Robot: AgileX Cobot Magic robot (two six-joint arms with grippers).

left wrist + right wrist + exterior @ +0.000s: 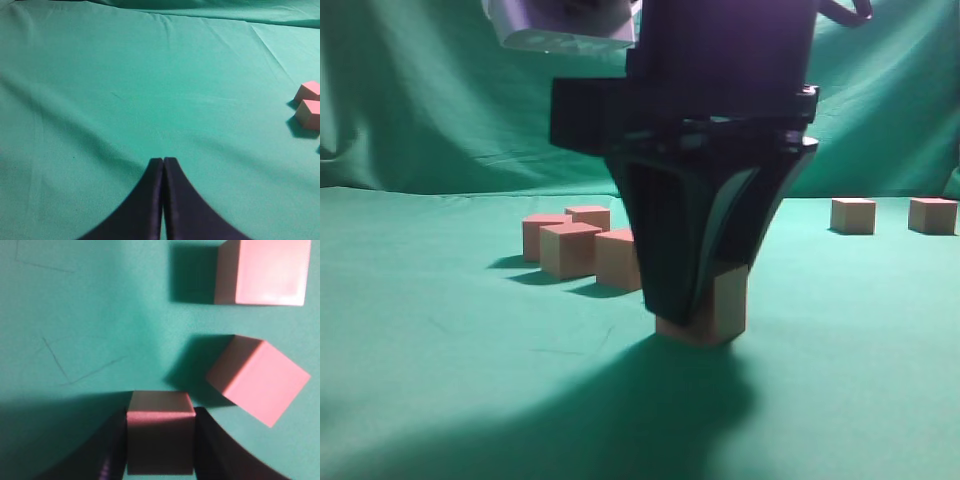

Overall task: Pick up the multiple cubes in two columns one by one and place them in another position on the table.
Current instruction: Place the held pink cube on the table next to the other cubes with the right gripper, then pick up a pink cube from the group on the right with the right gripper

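cube [725,305] half hidden behind end effector [695,300]

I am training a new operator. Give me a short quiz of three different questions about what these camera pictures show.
1. True or false: the left claw stands wide open.
2. In the exterior view, how many cubes form the group to the left of the right claw? A) two B) four C) six
3. Short answer: what sits between the right claw's fingers, down on the table?

Key
1. False: its fingers are pressed together, with nothing between them.
2. B
3. One cube, with two more lying close beside it in the right wrist view.
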